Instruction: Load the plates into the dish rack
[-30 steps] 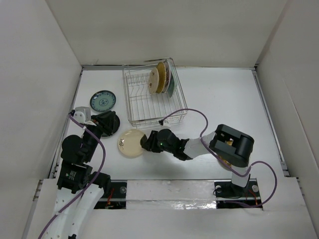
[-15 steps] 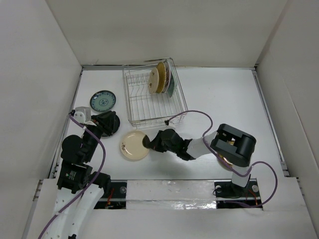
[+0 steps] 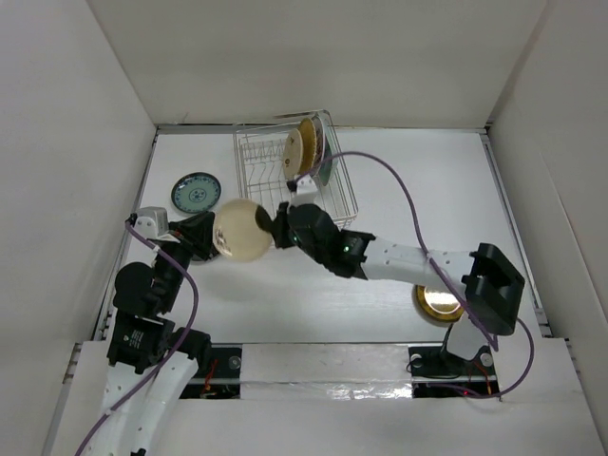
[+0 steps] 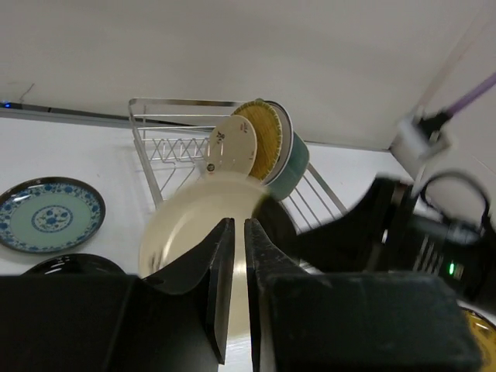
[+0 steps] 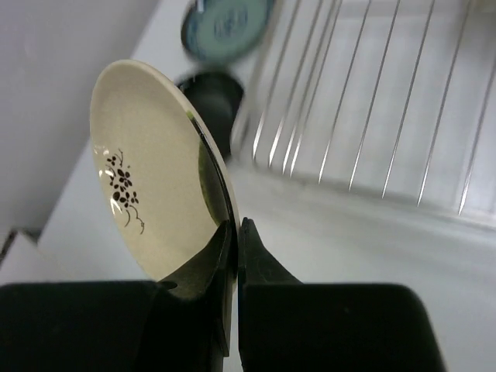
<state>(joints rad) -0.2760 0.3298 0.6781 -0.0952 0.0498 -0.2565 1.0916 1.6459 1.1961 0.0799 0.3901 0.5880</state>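
From above, the right gripper (image 3: 276, 229) pinches a cream plate (image 3: 241, 230) by its rim, held up just off the dish rack's (image 3: 264, 190) near-left corner. Free slots lie beyond it, left of the standing plates (image 3: 306, 147).

The left wrist view shows the left gripper (image 4: 239, 260) nearly closed on nothing, beside a black plate (image 4: 54, 262).

Only the right wrist view shows the plate on edge, its dark sprig (image 5: 122, 188) facing away from the rack wires.

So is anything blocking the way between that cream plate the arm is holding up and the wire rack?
Nothing visible does. The right pincer holds the cream plate just off the dish rack's near left corner, and the loaded plates stand at its far right corner.
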